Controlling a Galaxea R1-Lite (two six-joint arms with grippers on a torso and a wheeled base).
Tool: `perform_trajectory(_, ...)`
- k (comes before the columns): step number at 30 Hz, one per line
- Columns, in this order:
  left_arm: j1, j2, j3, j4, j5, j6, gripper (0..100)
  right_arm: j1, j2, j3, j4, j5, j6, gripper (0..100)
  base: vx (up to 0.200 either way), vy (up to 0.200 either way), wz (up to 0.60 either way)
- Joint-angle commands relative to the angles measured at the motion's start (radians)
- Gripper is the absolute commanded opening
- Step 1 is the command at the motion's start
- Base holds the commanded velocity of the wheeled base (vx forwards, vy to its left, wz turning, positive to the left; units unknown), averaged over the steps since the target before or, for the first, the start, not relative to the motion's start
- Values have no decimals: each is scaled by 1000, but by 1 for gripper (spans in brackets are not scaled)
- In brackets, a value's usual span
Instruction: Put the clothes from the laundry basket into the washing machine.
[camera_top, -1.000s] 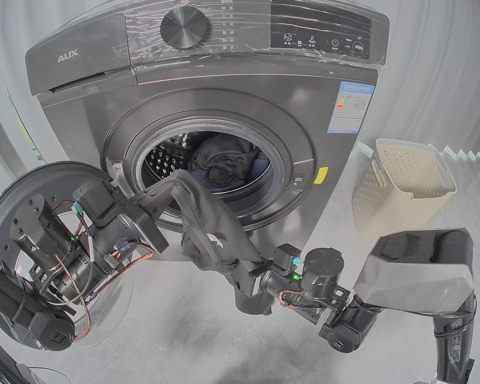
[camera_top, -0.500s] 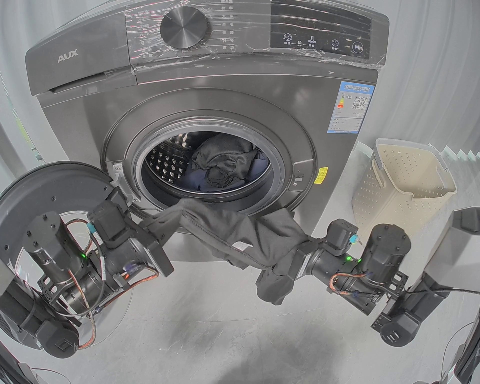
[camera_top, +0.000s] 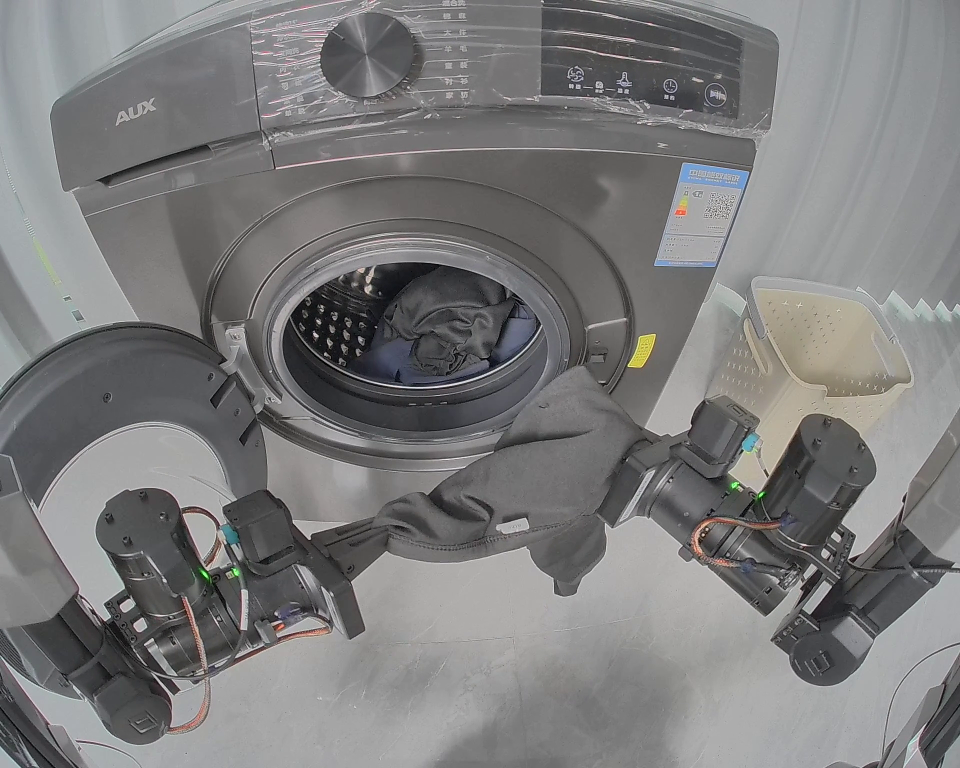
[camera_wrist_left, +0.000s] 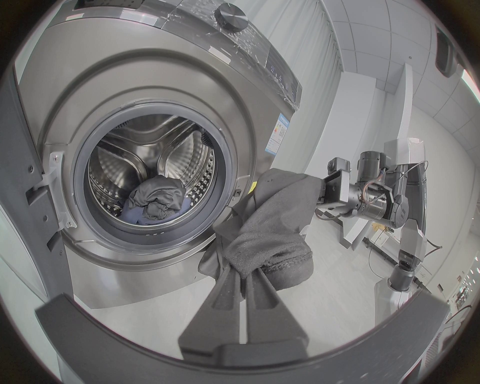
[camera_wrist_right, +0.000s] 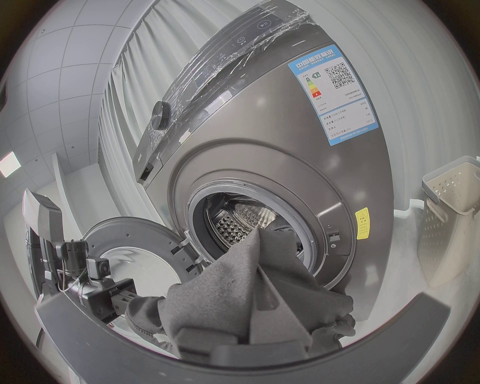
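We note the left gripper (camera_top: 368, 532) and right gripper (camera_top: 618, 478) each clenched on one soft, dark grey knit garment (camera_top: 520, 475), slung between them below the washing machine's (camera_top: 420, 190) round opening. Crumpled dark clothes (camera_top: 445, 315) lie in the perforated steel drum (camera_top: 335, 320). A perforated cream plastic basket (camera_top: 815, 370) stands beside the machine.

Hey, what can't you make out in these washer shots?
Laundry basket bottom: head view, hidden by its own front wall; right wrist view, cut by the edge.
Drum pile: head view, piece count unclear, clothes bunched together.
Dark garment: type unclear, folded over itself.
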Motion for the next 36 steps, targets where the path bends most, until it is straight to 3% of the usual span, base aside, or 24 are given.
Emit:
perform_trajectory(1, 6, 26, 8, 0, -1, 3, 0, 1, -6, -3, 0, 0, 2, 0, 0, 0, 0)
perform_trajectory(3, 5, 27, 12, 0, -1, 11, 0, 1, -6, -3, 0, 0, 2, 0, 0, 0, 0)
perform_trajectory(4, 5, 26, 19, 0, -1, 16, 100, 1, -6, -1, 0, 0, 2, 0, 0, 0, 0)
perform_trajectory(7, 3, 22, 40, 0, -10, 34, 100, -3, -5, 1, 0, 0, 2, 0, 0, 0, 0)
perform_trajectory(16, -6, 22, 100, 0, -25, 37, 100, -39, -5, -6, 0, -1, 4, 0, 0, 0, 0)
perform_trajectory(23, -15, 49, 187, 2, -50, 92, 100, -71, -9, -41, 0, -24, 7, 0, 0, 0, 0)
perform_trajectory(31, -35, 58, 192, 0, -62, 103, 100, -51, -2, -27, 1, -23, 5, 0, 0, 0, 0)
perform_trajectory(36, -34, 65, 111, -1, -59, 97, 100, 18, 67, -44, 1, -21, -2, 0, 0, 0, 0)
